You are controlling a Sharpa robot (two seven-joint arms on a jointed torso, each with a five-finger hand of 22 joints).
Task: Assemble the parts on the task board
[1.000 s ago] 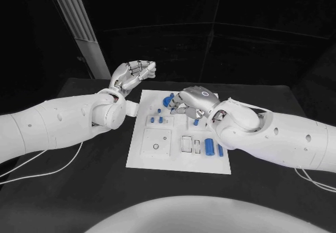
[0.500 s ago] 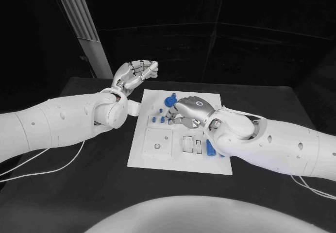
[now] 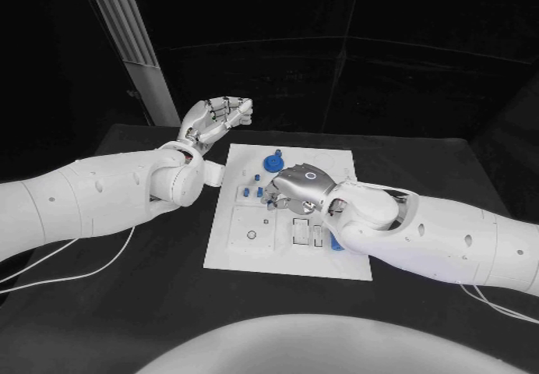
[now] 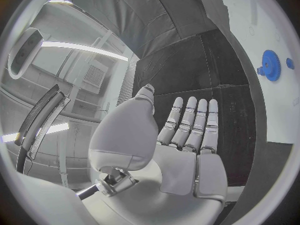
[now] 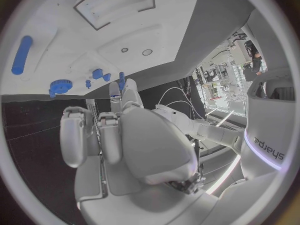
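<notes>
- The parts are small blue pieces of what looks like hard plastic: light, stiff and smooth, so likely to slip or tip if pinched off-centre. A fingertip pinch across the sides should suit them better than a whole-hand grasp.
- The blue gear (image 3: pixel 272 163) lies flat near the far end of the task board (image 3: pixel 253 253). Its toothed rim gives some bite, so I judge the rim the best place to take it.
- A blue cylinder (image 5: pixel 22 55) lies on its side on the board; it could roll, so it should be taken across its middle.
- Several small blue pegs (image 3: pixel 249 190) stand or lie in the board's middle, just beside the right hand's fingertips.
- The right hand (image 3: pixel 297 187) is low over the board's middle, palm down, fingers curled toward the pegs. The right wrist view shows a blue piece (image 5: pixel 114 90) up against one finger, but I cannot tell whether it is gripped or merely behind the finger.
- The left hand (image 3: pixel 213 118) is raised off the table beyond the board's far left corner. In the left wrist view its fingers (image 4: pixel 190 127) are straight and side by side, released and holding nothing.
</notes>
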